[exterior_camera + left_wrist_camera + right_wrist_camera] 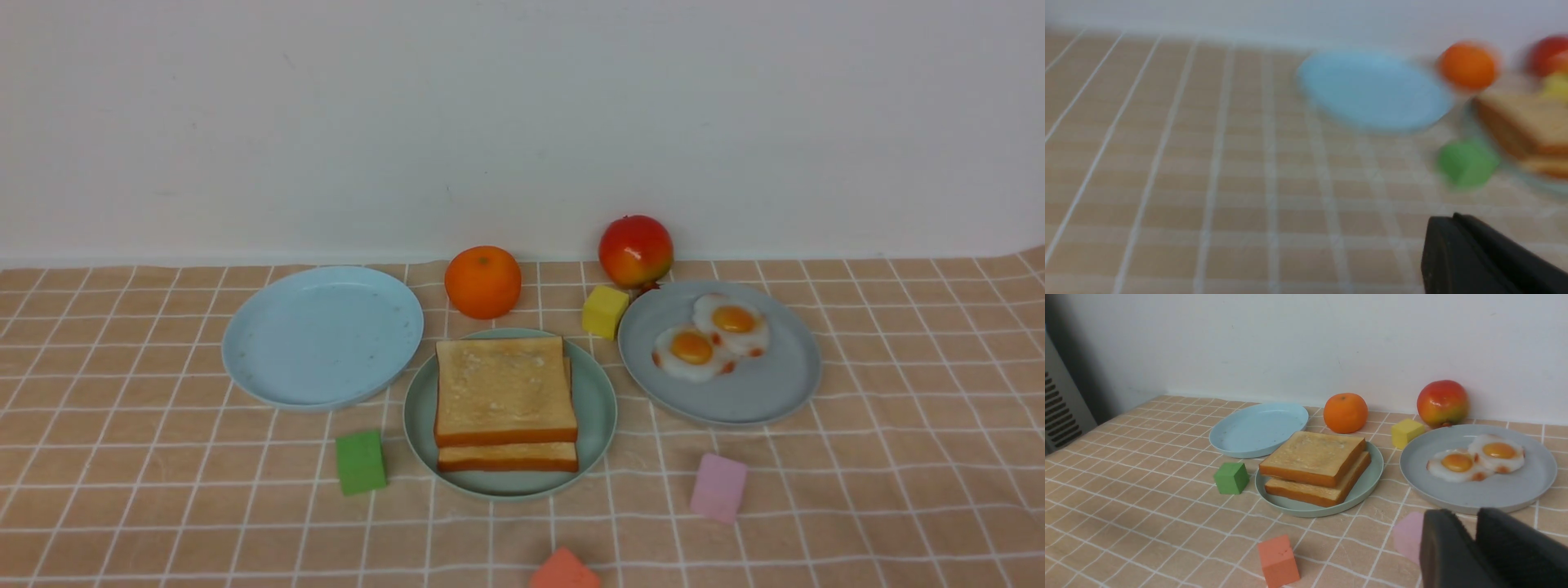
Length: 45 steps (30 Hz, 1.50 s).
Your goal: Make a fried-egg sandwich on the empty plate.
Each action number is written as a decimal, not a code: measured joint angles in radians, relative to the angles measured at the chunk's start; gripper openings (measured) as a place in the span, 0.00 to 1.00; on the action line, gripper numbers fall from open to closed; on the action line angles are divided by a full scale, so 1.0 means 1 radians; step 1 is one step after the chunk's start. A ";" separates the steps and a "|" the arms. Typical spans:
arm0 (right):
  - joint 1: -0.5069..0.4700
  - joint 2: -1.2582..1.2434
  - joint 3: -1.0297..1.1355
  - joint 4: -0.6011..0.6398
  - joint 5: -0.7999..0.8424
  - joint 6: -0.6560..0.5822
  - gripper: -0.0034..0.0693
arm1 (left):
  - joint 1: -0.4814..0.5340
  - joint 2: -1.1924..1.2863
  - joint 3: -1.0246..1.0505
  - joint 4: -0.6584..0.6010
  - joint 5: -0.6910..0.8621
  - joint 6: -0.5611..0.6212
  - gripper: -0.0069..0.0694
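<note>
Mint-green plate (596, 408) sits centre of tabletop (122, 490), btw light-blue plate (322, 335) and grey-blue plate (759, 392) w/ two fried eggs (712, 336). Two toast slices (504, 388) stacked on mint plate. Left end effector (1457, 241) clenched, holding nothing. Right end effector (1476, 543): narrow gap btw fingers, nothing held.

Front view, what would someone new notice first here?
Probably the two stacked toast slices on the mint-green plate at the centre. Next, two fried eggs on the grey-blue plate to its right, and behind them the orange and the red fruit near the wall.
</note>
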 joint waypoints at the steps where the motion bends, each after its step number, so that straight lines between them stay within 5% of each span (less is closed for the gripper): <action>1: 0.000 0.000 0.000 0.000 0.000 0.000 0.24 | 0.015 0.000 0.002 0.013 0.032 -0.005 0.09; 13: 0.000 0.000 0.000 0.000 0.001 0.000 0.26 | 0.049 0.000 0.003 0.014 0.050 0.163 0.10; 45: 0.000 0.000 0.004 -0.023 -0.003 0.000 0.32 | 0.049 0.000 0.003 -0.020 0.045 0.169 0.14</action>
